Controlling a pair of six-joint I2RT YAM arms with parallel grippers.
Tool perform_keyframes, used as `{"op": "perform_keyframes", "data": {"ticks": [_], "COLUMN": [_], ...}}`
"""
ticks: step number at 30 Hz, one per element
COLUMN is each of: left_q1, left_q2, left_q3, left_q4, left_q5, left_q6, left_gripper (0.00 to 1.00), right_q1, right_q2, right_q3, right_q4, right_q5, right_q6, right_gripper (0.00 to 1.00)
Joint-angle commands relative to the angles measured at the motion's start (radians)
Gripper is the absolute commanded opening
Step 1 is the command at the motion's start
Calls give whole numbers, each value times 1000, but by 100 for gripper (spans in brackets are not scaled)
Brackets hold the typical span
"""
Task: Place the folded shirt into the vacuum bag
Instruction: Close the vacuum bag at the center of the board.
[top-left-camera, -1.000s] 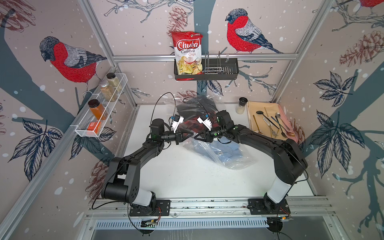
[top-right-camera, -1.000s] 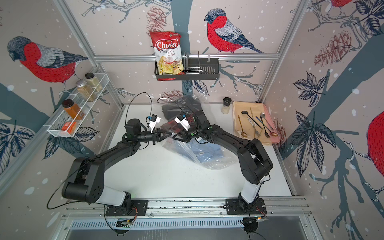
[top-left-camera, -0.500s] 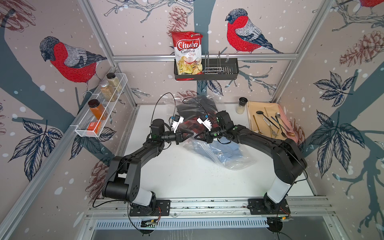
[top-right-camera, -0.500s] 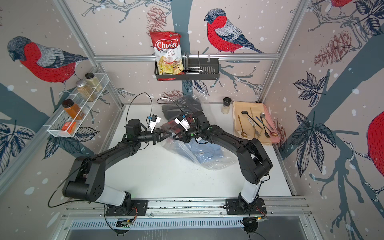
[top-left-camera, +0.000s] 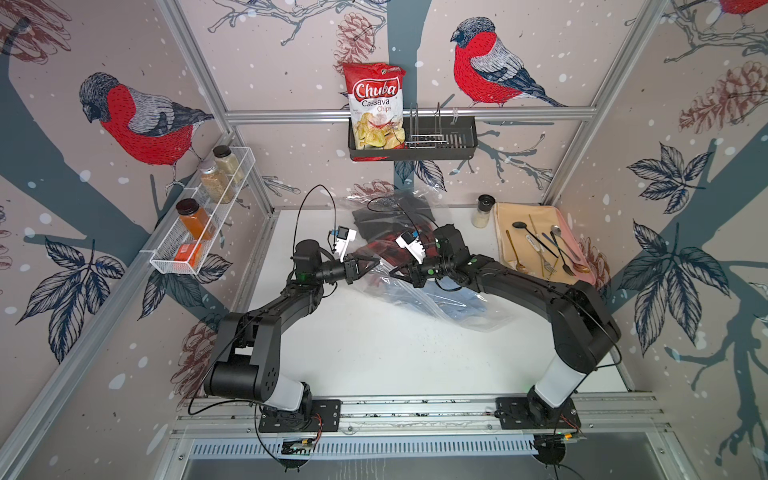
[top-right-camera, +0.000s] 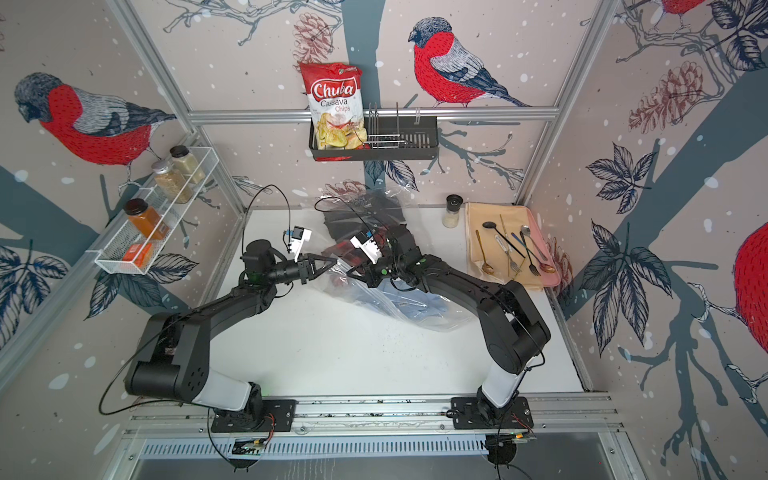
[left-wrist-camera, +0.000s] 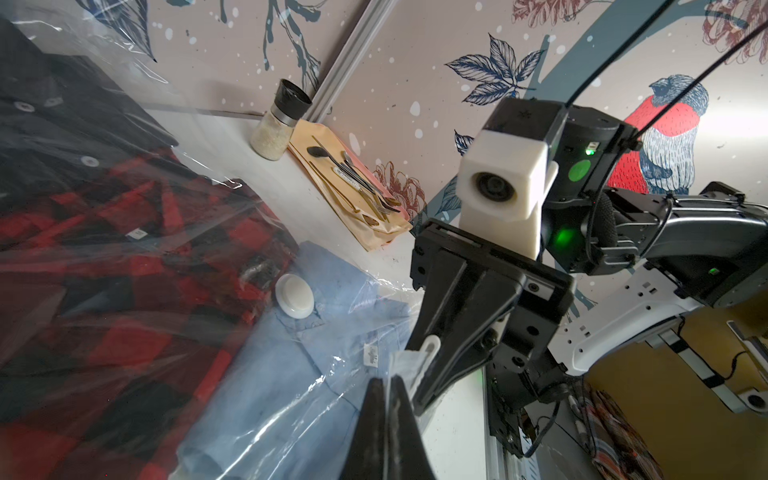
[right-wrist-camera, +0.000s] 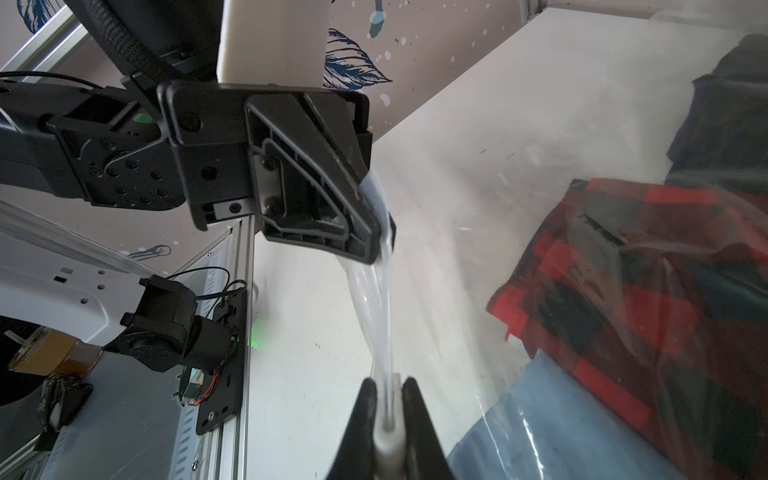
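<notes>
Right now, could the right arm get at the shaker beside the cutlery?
Probably not yet: the right gripper is shut on the zip edge of the bag. The shaker stands unobstructed close by, so after letting go, likely yes.

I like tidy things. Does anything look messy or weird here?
Nothing spilled or broken. The bag is crumpled, its edge pinched by the left gripper and right gripper, and the red shirt and blue shirt inside overlap crookedly.

The vacuum bag (top-left-camera: 457, 305) is clear, glossy, crinkled plastic. The plaid shirt (left-wrist-camera: 124, 257) looks like matt, possibly brushed, cloth.
</notes>
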Motion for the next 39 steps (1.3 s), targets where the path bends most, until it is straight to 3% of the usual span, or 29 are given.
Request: {"op": "perform_keyframes", "data": {"ticks": [1,22,39], "left_q1": [25,129,248], "left_q2": [-15,-52,-4], "left_q3": [7,58,67], "left_q4": [100,30,151], "left_q5": [-143,-250,-296], "left_q6": [-36,-82,-259], "left_gripper": [0,0,0], "right_q1": [-8,-5,15], "right_q2": [-28,-162,-248], "right_q3": [-24,-123,-199], "right_q4": [-93,-154,-190], "right_q5": [33,166,256], "right_q6": [-20,1,31], "right_gripper": [0,0,0]}}
